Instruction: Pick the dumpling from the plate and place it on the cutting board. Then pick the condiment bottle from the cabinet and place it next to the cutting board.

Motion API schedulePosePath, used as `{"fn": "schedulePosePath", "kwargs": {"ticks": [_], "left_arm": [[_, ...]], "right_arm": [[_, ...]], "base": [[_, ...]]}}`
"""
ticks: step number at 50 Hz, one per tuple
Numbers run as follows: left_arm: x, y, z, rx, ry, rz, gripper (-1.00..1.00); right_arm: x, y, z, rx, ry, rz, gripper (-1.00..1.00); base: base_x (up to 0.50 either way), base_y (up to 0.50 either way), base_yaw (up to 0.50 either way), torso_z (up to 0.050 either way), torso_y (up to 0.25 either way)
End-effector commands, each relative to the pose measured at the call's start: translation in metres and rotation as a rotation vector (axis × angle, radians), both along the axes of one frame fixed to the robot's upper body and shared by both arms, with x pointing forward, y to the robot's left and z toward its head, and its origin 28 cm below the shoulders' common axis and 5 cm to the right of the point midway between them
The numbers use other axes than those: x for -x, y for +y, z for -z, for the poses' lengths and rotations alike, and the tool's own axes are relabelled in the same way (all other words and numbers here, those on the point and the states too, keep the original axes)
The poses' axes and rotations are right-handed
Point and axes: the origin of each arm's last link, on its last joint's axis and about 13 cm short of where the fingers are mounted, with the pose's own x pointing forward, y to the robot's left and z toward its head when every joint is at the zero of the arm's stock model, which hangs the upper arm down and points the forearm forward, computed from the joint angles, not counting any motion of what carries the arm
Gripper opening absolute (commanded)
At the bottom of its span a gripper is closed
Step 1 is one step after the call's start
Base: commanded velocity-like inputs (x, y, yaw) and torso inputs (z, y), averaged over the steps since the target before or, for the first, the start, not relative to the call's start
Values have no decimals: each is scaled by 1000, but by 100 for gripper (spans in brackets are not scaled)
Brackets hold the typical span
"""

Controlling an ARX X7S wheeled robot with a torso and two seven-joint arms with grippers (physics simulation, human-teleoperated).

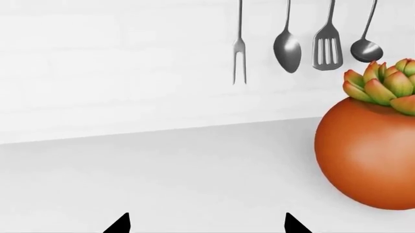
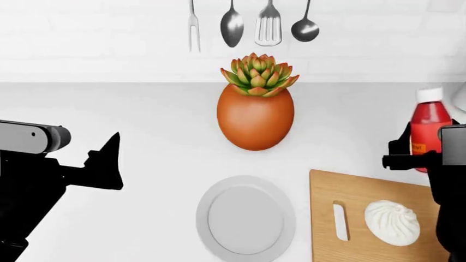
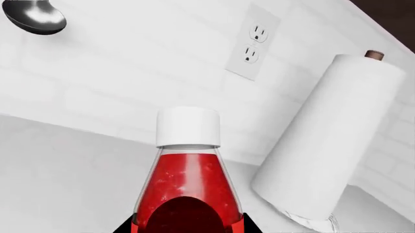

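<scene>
i keep the right pincer (image 2: 407, 154) clamped on the bottle (image 2: 427, 128), upright and just behind the board (image 2: 350, 191), so it can be set down beside the board without tipping. the dumpling (image 2: 392, 222) rests on the board; the plate (image 2: 246, 217) is bare, so i judge step one complete. the left pincer (image 2: 109, 161) hangs apart, holding nothing, clear of the work. count: one bottle, one dumpling, one plate, one board, one plant pot (image 2: 255, 117), four hanging utensils (image 2: 231, 24), one paper roll (image 3: 324, 145).
</scene>
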Motion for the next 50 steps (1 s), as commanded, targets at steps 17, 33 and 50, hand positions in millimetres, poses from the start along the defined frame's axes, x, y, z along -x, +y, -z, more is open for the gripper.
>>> {"fn": "schedulePosePath", "kwargs": {"ticks": [17, 33, 50], "left_arm": [[-1, -1, 2, 3, 6, 2, 100], [0, -1, 3, 5, 9, 2, 100], [0, -1, 4, 4, 13, -2, 100]], "right_arm": [[2, -1, 15, 34, 1, 50, -100], [2, -7, 7, 55, -17, 63, -100], [-17, -2, -1, 82, -16, 68, -100]], "base": [[0, 0, 0, 0, 0], [0, 0, 0, 0, 1], [0, 0, 0, 0, 1]]}}
